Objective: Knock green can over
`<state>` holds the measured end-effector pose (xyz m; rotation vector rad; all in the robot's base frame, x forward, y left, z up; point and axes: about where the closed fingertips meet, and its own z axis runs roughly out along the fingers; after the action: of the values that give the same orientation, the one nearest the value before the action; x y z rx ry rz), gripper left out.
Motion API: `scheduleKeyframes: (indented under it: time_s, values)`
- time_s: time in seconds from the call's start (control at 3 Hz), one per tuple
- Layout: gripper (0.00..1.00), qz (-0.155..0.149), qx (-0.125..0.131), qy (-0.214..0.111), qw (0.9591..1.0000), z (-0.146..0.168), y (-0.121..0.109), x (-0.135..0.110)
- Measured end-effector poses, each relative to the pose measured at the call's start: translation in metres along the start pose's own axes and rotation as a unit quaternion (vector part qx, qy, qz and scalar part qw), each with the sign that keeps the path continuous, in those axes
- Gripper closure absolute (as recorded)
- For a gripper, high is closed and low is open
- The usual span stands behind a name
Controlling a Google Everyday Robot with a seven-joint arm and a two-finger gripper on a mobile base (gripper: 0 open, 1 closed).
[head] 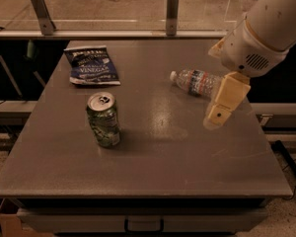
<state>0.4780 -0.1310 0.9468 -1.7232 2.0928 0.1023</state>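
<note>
The gripper (216, 116) hovers well right of the upright can (104, 120); it is open. A careless sweep may clip the bottle (197, 82) or merely slide the can.

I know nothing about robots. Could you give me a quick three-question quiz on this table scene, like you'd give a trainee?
1. True or false: the green can stands upright on the table.
2. Which lies nearer the gripper, hovering above the table at the right of the view: A) green can, B) water bottle?
3. Fill in: the water bottle lies on its ____.
Key: 1 true; 2 B; 3 side.
</note>
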Motion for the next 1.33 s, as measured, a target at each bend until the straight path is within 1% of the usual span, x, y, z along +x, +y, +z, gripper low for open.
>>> scheduleKeyframes:
  time_s: [0.33, 0.67, 1.0, 1.33]
  values:
    - [0.0, 0.0, 0.0, 0.0, 1.0, 0.0, 0.0, 0.0]
    - [0.0, 0.003, 0.004, -0.044, 0.999, 0.01, -0.003, -0.007]
    - [0.0, -0.004, -0.002, -0.14, 0.9902, 0.037, -0.009, -0.041]
    - [0.0, -0.014, -0.028, -0.215, 0.9762, 0.056, -0.007, -0.071]
